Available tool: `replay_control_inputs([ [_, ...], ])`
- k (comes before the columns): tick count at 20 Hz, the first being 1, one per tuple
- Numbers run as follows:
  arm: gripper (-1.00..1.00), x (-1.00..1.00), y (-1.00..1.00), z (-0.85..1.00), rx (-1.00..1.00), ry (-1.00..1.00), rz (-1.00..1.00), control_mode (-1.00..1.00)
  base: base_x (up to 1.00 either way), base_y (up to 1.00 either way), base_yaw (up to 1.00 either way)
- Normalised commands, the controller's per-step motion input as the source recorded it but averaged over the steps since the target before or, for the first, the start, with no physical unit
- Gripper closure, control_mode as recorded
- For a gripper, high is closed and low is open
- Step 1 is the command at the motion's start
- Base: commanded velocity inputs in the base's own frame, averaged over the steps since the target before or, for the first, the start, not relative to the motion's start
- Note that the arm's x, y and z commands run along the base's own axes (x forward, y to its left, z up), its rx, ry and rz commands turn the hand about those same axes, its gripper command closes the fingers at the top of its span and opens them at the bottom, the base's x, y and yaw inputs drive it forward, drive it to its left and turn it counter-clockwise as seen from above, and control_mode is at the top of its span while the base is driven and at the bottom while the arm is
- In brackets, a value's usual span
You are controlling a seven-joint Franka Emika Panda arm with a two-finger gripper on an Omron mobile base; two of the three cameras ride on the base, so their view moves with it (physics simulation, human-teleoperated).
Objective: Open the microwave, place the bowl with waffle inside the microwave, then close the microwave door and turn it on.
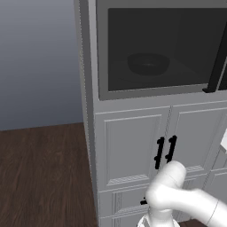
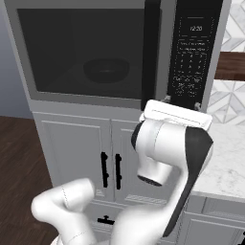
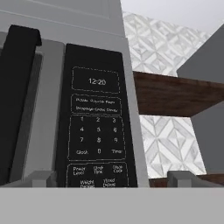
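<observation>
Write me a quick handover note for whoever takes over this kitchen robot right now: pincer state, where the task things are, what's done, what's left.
Pincer: open, holding nothing, raised in front of the microwave's control panel, whose display reads 12:20.
Microwave: built in above the panelled cabinets.
Microwave door: looks closed, its black bar handle beside the panel.
Bowl: inside the cavity, seen through the tinted glass; its contents cannot be made out.
Done: bowl placed inside, door apparently shut.
Left: press the panel to turn the microwave on.
</observation>
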Motion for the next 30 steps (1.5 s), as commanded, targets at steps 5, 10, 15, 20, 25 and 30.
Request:
replay_control_inputs([
  [5, -1.0, 0.0, -0.64, -0.2, 0.05, 0.05, 0.01, -1.0, 0.0, 0.0, 0.0],
  [10, -1.0, 0.07, -0.18, -0.22, 0.01, 0.03, 0.02, -1.0, 0.0, 0.0, 0.0],
  [15, -1.0, 0.23, 0.0, -0.1, 0.0, 0.1, 0.0, -1.0, 0.0, 0.0, 0.0],
  [20, -1.0, 0.24, 0.0, -0.03, 0.0, 0.1, 0.0, -1.0, 0.0, 0.0, 0.0],
  [25, -1.0, 0.23, -0.11, 0.0, 0.03, 0.1, 0.01, -1.0, 0.0, 0.0, 0.0],
  [30, -1.0, 0.35, -0.15, 0.0, 0.04, 0.1, 0.0, -1.0, 0.0, 0.0, 0.0],
])
